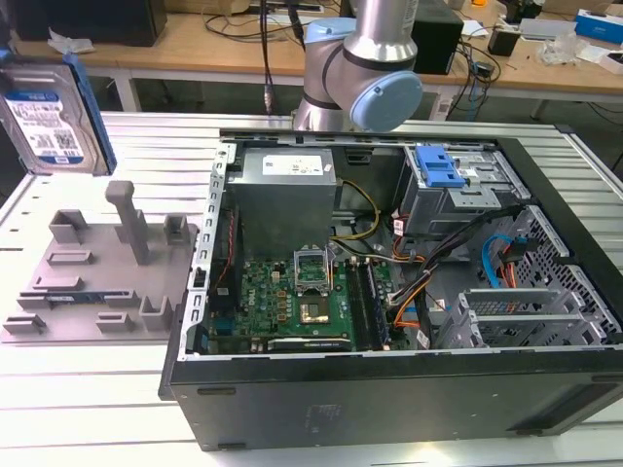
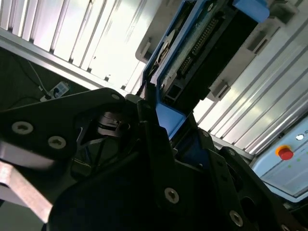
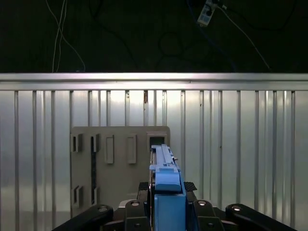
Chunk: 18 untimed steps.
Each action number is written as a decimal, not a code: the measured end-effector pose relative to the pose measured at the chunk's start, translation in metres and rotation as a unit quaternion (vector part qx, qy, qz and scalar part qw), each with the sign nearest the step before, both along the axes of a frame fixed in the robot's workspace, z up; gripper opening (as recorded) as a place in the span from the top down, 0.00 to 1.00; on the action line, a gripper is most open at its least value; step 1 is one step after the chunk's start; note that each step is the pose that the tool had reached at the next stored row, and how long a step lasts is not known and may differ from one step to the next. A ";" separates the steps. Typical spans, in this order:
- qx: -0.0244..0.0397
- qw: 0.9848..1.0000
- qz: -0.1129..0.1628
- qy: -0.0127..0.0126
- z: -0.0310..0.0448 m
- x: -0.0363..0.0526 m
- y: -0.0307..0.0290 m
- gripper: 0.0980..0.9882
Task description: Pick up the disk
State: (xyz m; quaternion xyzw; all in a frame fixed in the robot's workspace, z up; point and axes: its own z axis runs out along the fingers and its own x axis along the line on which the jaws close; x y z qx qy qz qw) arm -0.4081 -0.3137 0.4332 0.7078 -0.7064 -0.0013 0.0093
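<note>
Disk [image 1: 47, 117], a flat silver rectangular hard drive with a white-and-blue label and blue plastic rails on its edges, hangs upright in the air at the exterior view's left, clear above the ribbed metal counter [image 1: 117, 389]. Below it lies the grey plastic fixture with upright posts [image 1: 102, 282], apart from the drive. An open black computer case [image 1: 389, 389] sits to the exterior view's right, with a green circuit board [image 1: 292, 302] inside and a blue plastic latch on a silver drive cage [image 1: 436, 167] near its far corner. The silver and blue robot arm [image 1: 365, 68] rises behind the case.

Second wrist view: the black hand [image 2: 161, 122] is closed on the disk [image 2: 202, 53], gripping its blue rail; the drive's connector end and dark underside project away from the fingers. A red round button [image 2: 285, 153] shows on a pale box.

First wrist view: the hand [image 3: 166, 204] clamps the disk [image 3: 166, 168], seen edge-on, above the grey fixture [image 3: 115, 163] on the ribbed counter [image 3: 240, 154].
</note>
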 end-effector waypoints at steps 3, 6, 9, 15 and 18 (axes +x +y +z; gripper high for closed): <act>0.001 1.000 0.000 0.000 0.0153 0.0000 -0.0002 0.70; 0.003 1.000 0.000 0.000 0.0300 -0.0001 -0.0005 0.70; 0.005 1.000 0.000 0.000 0.0435 0.0000 -0.0006 0.70; 0.005 1.000 0.000 0.000 0.0448 0.0000 -0.0006 0.70; 0.005 1.000 0.000 0.000 0.0448 0.0000 -0.0006 0.70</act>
